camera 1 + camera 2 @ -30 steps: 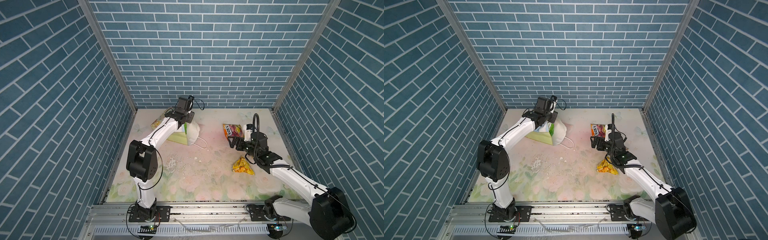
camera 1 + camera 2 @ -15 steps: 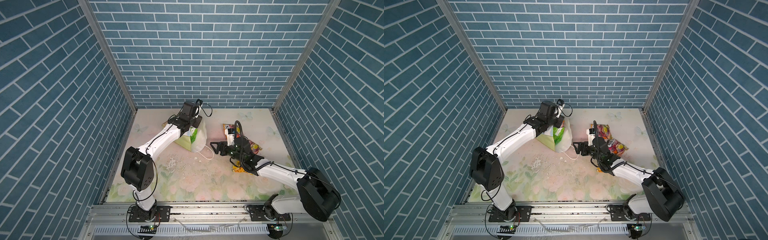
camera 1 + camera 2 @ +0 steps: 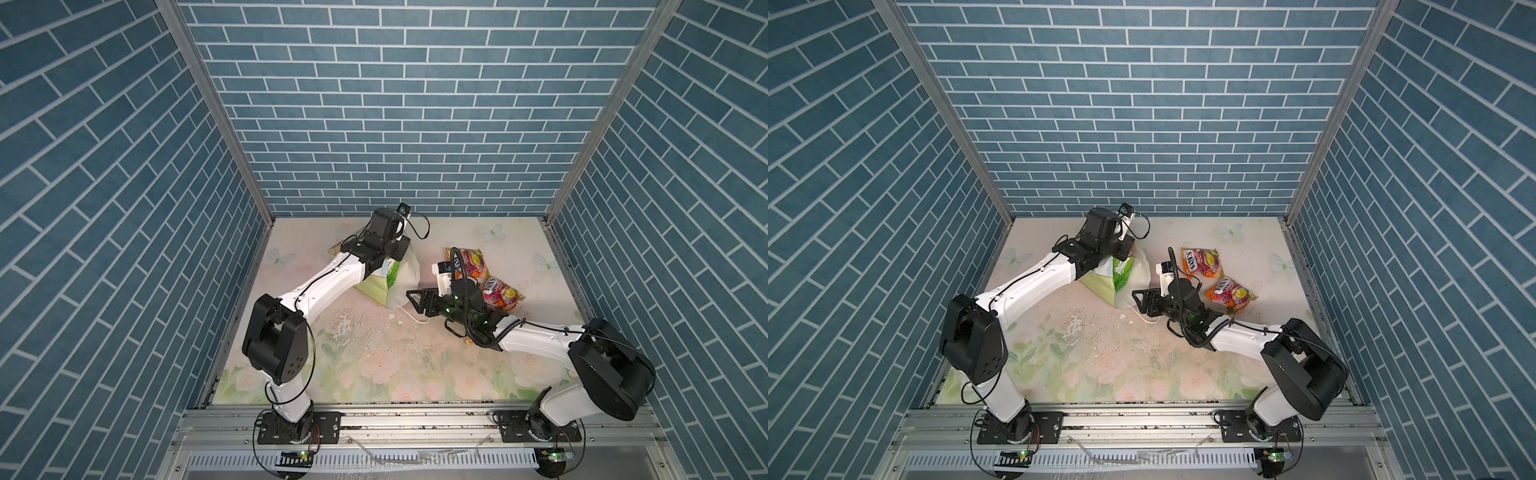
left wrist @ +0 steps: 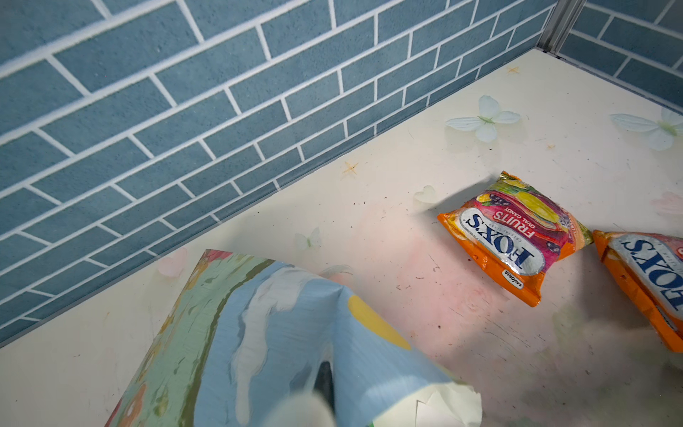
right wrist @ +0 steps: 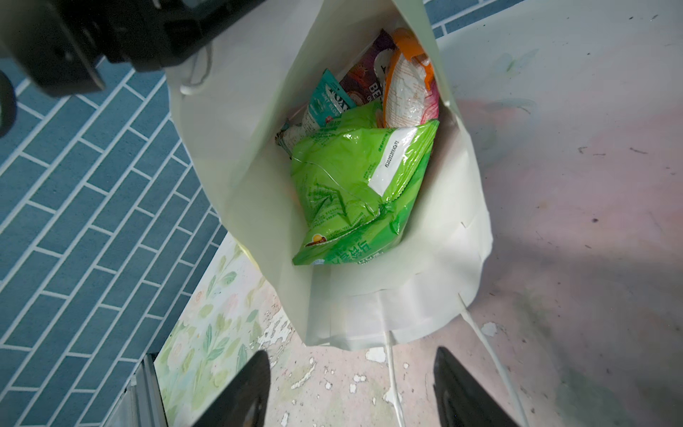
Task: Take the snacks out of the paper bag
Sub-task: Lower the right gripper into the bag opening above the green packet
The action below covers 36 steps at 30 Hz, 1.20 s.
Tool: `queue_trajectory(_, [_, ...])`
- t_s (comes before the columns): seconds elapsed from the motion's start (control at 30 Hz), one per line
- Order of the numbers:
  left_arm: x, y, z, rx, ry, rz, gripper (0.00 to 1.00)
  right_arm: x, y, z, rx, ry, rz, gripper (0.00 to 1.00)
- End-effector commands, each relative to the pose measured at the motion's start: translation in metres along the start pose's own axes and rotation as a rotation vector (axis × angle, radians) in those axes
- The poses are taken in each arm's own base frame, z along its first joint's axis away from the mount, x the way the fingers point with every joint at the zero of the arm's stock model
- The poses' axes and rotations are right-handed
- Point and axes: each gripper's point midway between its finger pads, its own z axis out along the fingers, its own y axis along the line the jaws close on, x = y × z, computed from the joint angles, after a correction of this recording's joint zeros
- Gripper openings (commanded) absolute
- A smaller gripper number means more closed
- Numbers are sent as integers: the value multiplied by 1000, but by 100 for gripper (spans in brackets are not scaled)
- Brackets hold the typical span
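The right gripper (image 5: 350, 369) sits low over the surface (image 3: 374, 365), its fingers (image 5: 251, 384) apart, just outside the mouth of the paper bag (image 5: 236, 185), which lies tipped toward it. A white cord handle (image 5: 390, 369) trails out between the fingers, so the reach should pass over it rather than snag it.

Just inside lies the bright green packet (image 5: 351, 177), crumpled and nearest the mouth, the sensible pick. Go in straight, pinch its near sealed edge rather than the puffed middle, and keep off the thin white wall.

Deeper sit a teal-and-white packet (image 5: 325, 103), a purple packet (image 5: 366, 77) and an orange-and-white packet (image 5: 403, 92). At the far rim the left gripper (image 5: 184, 51) is clamped on the bag, propping the mouth open; it should hold firm through the pull.

Two FOX'S packets (image 3: 469, 264) lie out on the surface beyond.
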Motion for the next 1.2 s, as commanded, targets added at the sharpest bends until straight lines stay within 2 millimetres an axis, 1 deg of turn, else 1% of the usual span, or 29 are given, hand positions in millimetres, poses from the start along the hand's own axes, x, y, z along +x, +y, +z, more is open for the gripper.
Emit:
queue_trajectory(0.0, [-27, -9, -20, 45, -106, -51, 0, -13, 12, 6, -30, -41, 24, 69])
queue_trajectory(0.17, [-32, -15, -30, 78, -135, -78, 0, -9, 7, 14, -21, -31, 42, 68])
queue_trajectory(0.27, [-35, -17, -34, 82, -143, -86, 0, -7, 9, 19, -33, -19, 39, 68])
queue_trajectory(0.53, [-35, -22, -34, 77, -131, -77, 0, 0, 3, 31, -3, 18, 33, 66])
queue_trajectory(0.73, [-37, -25, -34, 73, -128, -75, 0, 4, 4, 39, -4, 35, 34, 65])
queue_trajectory(1.0, [-41, -32, -35, 74, -119, -79, 0, 4, 3, 50, -2, 48, 37, 65])
queue_trajectory(1.07, [-41, -31, -34, 67, -114, -89, 0, 6, 2, 53, -1, 51, 38, 66])
queue_trajectory(1.17, [-42, -32, -33, 67, -111, -101, 0, 6, -1, 55, 6, 45, 45, 69])
